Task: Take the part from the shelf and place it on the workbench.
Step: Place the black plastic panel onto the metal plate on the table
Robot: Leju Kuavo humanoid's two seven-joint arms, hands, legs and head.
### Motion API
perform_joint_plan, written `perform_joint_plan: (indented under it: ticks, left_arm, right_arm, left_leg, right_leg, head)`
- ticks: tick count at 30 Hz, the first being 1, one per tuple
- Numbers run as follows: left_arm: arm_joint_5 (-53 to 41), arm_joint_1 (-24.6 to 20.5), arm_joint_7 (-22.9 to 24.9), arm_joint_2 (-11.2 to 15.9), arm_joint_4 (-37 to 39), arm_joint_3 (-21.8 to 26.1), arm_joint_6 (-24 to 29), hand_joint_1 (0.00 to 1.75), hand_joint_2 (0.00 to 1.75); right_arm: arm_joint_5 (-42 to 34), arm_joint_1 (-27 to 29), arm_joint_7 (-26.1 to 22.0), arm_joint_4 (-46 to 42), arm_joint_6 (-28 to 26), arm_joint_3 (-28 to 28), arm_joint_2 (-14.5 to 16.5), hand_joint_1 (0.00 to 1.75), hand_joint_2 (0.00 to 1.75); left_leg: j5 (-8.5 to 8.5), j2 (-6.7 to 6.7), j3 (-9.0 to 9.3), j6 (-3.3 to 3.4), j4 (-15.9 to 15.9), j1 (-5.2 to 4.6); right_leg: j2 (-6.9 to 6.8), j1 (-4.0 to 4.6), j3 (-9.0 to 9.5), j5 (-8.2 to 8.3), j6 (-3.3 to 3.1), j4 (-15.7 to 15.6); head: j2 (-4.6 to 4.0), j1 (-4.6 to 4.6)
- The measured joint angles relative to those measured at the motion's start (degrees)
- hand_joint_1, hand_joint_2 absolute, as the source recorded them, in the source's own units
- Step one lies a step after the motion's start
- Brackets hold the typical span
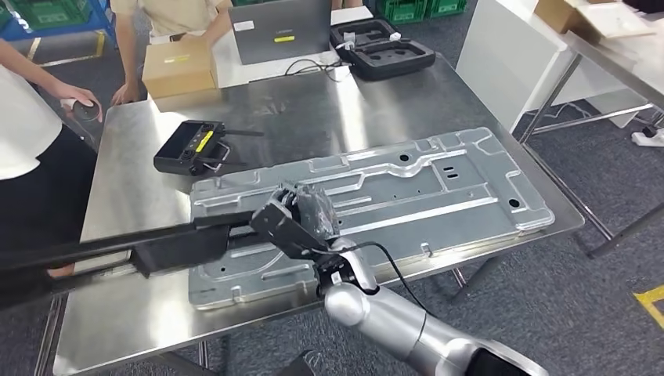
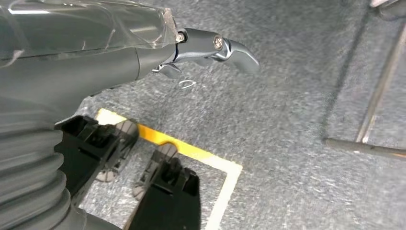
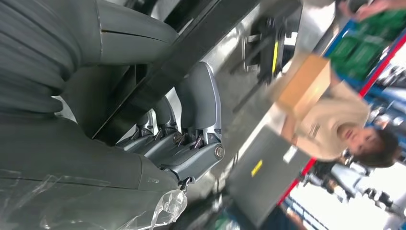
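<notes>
My right hand (image 1: 301, 215) grips a long black bar (image 1: 156, 249) by one end, fingers (image 3: 191, 143) wrapped round it, holding it over the steel workbench (image 1: 141, 313). The bar reaches away to my left across the left part of the bench and out over its left edge, so the grip at its end carries the whole length. This bar I take to be the part; it hangs just above a large grey stamped panel (image 1: 438, 196) that already lies flat on the bench, and I cannot tell whether the two touch. My left hand (image 2: 210, 50) hangs beside me over the grey floor (image 2: 287, 143) with nothing in it, its fingers loosely curled, kept clear of the work. A black controller (image 1: 196, 149) lies farther back on the bench, well apart from the bar. Setting the bar down looks like the step in hand.
</notes>
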Motion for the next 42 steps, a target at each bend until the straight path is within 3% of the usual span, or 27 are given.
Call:
perform_joint_plan:
  ticks: [3,4,5,6,8,10,14,16,18,19,20,21,24,25,27,29,31,33,34,35,36,39,40,42]
  left_arm:
    - [-0.5,-0.3,0.2,-0.5,0.0,0.0,-0.4,0.00,1.75]
    - [-0.6,-0.3,0.2,-0.6,0.0,0.0,-0.6,0.00,1.75]
    - [-0.7,-0.3,0.2,-0.7,0.0,0.0,-0.8,0.00,1.75]
    - [-0.8,-0.3,0.2,-0.8,0.0,0.0,-0.9,0.00,1.75]
    - [-0.9,-0.5,0.1,-1.1,0.0,0.0,-1.0,0.00,1.75]
    - [-0.9,-0.7,0.0,-1.2,0.0,0.0,-1.1,0.00,1.75]
    - [-1.0,-0.8,-0.1,-1.3,0.0,0.0,-1.1,0.00,1.75]
    - [-1.2,-0.9,-0.1,-1.4,0.0,0.0,-1.2,0.00,1.75]
    - [-1.3,-1.0,-0.1,-1.4,0.0,0.0,-1.4,0.00,1.75]
    - [-1.3,-1.0,-0.1,-1.4,0.0,0.0,-1.5,0.00,1.75]
    - [-1.3,-0.9,-0.2,-1.4,0.0,0.0,-1.6,0.00,1.75]
    - [-1.3,-0.9,-0.2,-1.4,0.0,0.0,-1.7,0.00,1.75]
    - [-1.3,-0.9,-0.7,-1.4,0.0,0.0,-1.8,0.00,1.75]
    - [-1.2,-0.9,-0.9,-1.4,0.0,0.0,-1.8,0.00,1.75]
    - [-1.2,-0.8,-1.1,-1.4,0.0,0.1,-1.7,0.00,1.75]
    - [-1.4,-0.7,-1.2,-1.5,0.0,0.1,-1.5,0.00,1.75]
    - [-1.7,-0.7,-1.6,-1.6,0.0,0.1,-1.3,0.00,1.75]
    - [-2.2,-0.6,-1.8,-1.7,0.0,0.1,-1.0,0.00,1.75]
    - [-2.3,-0.6,-1.9,-1.7,0.0,0.1,-0.7,0.00,1.75]
    - [-2.5,-0.5,-1.9,-1.7,0.0,0.1,-0.4,0.00,1.75]
    - [-2.5,-0.5,-1.9,-1.7,0.0,0.1,0.0,0.00,1.75]
    - [-2.3,-0.5,-1.9,-1.7,0.0,0.2,0.4,0.00,1.75]
    - [-2.3,-0.5,-1.9,-1.6,0.0,0.2,0.4,0.00,1.31]
    - [-2.2,-0.5,-1.9,-1.6,0.0,0.2,0.5,0.00,0.44]
  right_arm:
    - [2.9,-2.7,3.7,1.6,0.0,0.9,0.2,1.75,1.75]
    - [3.8,-3.5,4.8,2.1,0.1,1.2,0.3,1.75,1.75]
    - [4.8,-4.3,6.0,2.5,0.3,1.6,0.3,1.75,1.75]
    - [5.8,-5.3,7.3,2.9,0.6,1.9,0.4,1.75,1.75]
    - [7.7,-7.2,9.7,3.6,1.1,2.6,0.6,1.75,1.75]
    - [9.9,-8.9,12.3,4.3,1.0,3.2,0.8,1.75,1.75]
    - [17.0,-11.6,19.0,5.8,0.9,4.4,0.8,1.75,1.75]
    - [20.0,-12.9,21.1,6.4,3.4,5.0,0.7,1.75,1.75]
    - [23.0,-14.0,23.0,7.2,8.8,6.1,0.7,1.75,1.75]
    - [24.2,-14.5,23.7,7.6,11.8,6.7,0.6,1.75,1.75]
    - [25.1,-14.9,24.4,8.1,14.5,7.3,0.6,1.75,1.75]
    - [25.8,-15.3,25.0,8.6,16.8,7.8,0.6,1.75,1.75]
    - [27.1,-16.9,25.9,9.8,21.5,9.1,0.5,1.75,1.75]
    - [27.4,-17.4,26.0,10.1,22.4,9.4,0.4,1.75,1.75]
    - [27.8,-18.1,26.0,10.8,23.1,10.1,0.1,1.75,1.75]
    - [28.0,-18.6,26.2,11.3,23.1,10.6,-0.3,0.87,0.87]
    - [28.4,-19.0,26.3,11.4,22.6,10.9,-0.8,0.00,0.00]
    - [28.9,-19.1,26.3,11.5,22.1,11.0,-1.2,0.00,0.00]
    - [29.0,-19.0,26.3,11.5,21.7,11.1,-1.4,0.00,0.00]
    - [29.3,-19.0,26.3,11.6,21.2,11.3,-1.6,0.00,0.00]
    - [29.5,-19.0,26.3,11.6,20.6,11.4,-1.7,0.00,0.00]
    - [29.9,-19.0,26.2,11.6,19.2,11.8,-1.8,0.00,0.00]
    - [30.0,-19.1,26.2,11.6,18.9,11.9,-1.7,0.00,0.00]
    - [30.0,-19.1,26.2,11.6,18.7,12.1,-1.7,0.00,0.00]
  left_leg:
    - [0.16,0.01,0.13,0.42,-0.2,0.06]
    - [0.13,-0.02,0.14,0.45,-0.1,0.04]
    - [0.06,-0.07,0.16,0.46,-0.1,0.06]
    - [-0.05,-0.13,0.19,0.39,0.1,0.11]
    - [-0.52,-0.22,0.11,-0.02,0.7,0.12]
    - [-0.97,-0.21,-0.19,-0.50,1.3,-0.10]
    - [-1.74,-0.13,-0.75,-1.19,2.2,-0.09]
    - [-4.46,-0.04,-2.96,-1.93,7.1,0.18]
    - [-7.97,-0.01,-6.87,-2.52,15.5,0.47]
    - [-8.79,-0.01,-8.46,-2.63,18.5,0.55]
    - [-8.47,-0.01,-9.08,-2.61,19.3,0.58]
    - [-7.02,-0.01,-8.49,-2.46,17.5,0.57]
    - [-1.26,0.00,-3.08,-1.41,4.9,0.22]
    - [-0.49,0.02,-1.93,-1.12,2.4,0.00]
    - [-0.35,0.01,-1.37,-0.87,1.4,-0.39]
    - [0.02,0.01,-1.05,-0.41,0.8,-0.15]
    - [0.41,0.09,-0.61,0.18,0.1,0.19]
    - [0.43,0.13,-0.55,0.45,0.1,0.14]
    - [0.41,0.12,-0.54,0.47,0.1,0.13]
    - [0.38,0.10,-0.54,0.48,0.2,0.15]
    - [0.33,0.07,-0.52,0.42,0.3,0.22]
    - [-0.28,0.01,-0.64,-0.33,1.1,0.37]
    - [-0.52,0.00,-0.77,-0.64,1.4,0.24]
    - [-0.70,-0.03,-0.94,-1.05,1.6,0.05]
  right_leg:
    - [0.01,-0.01,-5.36,-5.05,0.37,11.2]
    - [0.00,-0.03,-6.74,-5.58,0.47,13.8]
    - [-0.01,-0.05,-7.03,-4.88,0.54,14.0]
    - [-0.03,-0.09,-6.17,-3.12,0.57,11.8]
    - [-0.10,-0.13,-2.47,0.95,0.59,3.6]
    - [-0.07,-0.09,-0.26,2.56,0.20,-1.5]
    - [-0.01,-0.11,-0.17,2.57,-1.09,-2.1]
    - [0.00,-0.33,-0.18,2.66,-1.55,-2.2]
    - [0.08,-0.35,-0.22,2.66,-1.74,-2.2]
    - [0.12,-0.34,-0.21,2.63,-1.76,-2.2]
    - [0.13,-0.32,-0.20,2.61,-1.78,-2.2]
    - [0.15,-0.29,-0.17,2.59,-1.77,-2.2]
    - [0.24,-0.17,-0.12,2.55,-1.61,-2.2]
    - [0.24,-0.14,-0.16,2.54,-1.42,-2.2]
    - [0.16,-0.15,-0.21,2.60,-0.86,-2.4]
    - [0.08,-0.21,-0.24,2.26,-0.21,-2.2]
    - [0.08,-0.16,-1.78,-0.01,0.18,1.5]
    - [0.08,-0.16,-5.54,-3.66,0.38,9.5]
    - [0.07,-0.17,-7.29,-4.76,0.50,13.0]
    - [0.06,-0.21,-8.19,-4.83,0.61,14.6]
    - [0.05,-0.27,-7.83,-3.75,0.72,13.7]
    - [-0.03,-0.49,-2.21,1.58,1.01,2.0]
    - [0.01,-0.54,-0.92,2.40,0.87,-0.6]
    - [0.19,-0.33,-0.42,2.46,0.22,-1.7]
  head:
    - [0.00,0.44]
    - [0.00,0.51]
    - [0.00,0.56]
    - [0.00,0.63]
    - [0.00,0.80]
    - [0.00,0.94]
    - [0.00,1.07]
    - [0.00,1.08]
    - [0.00,1.06]
    - [0.00,1.06]
    - [0.00,1.06]
    - [0.00,1.06]
    - [0.00,1.07]
    - [0.00,1.08]
    - [0.00,1.12]
    - [0.00,1.17]
    - [0.00,1.32]
    - [0.00,1.46]
    - [0.00,1.49]
    - [0.00,1.50]
    - [0.00,1.51]
    - [0.00,1.56]
    - [0.00,1.58]
    - [0.00,1.58]
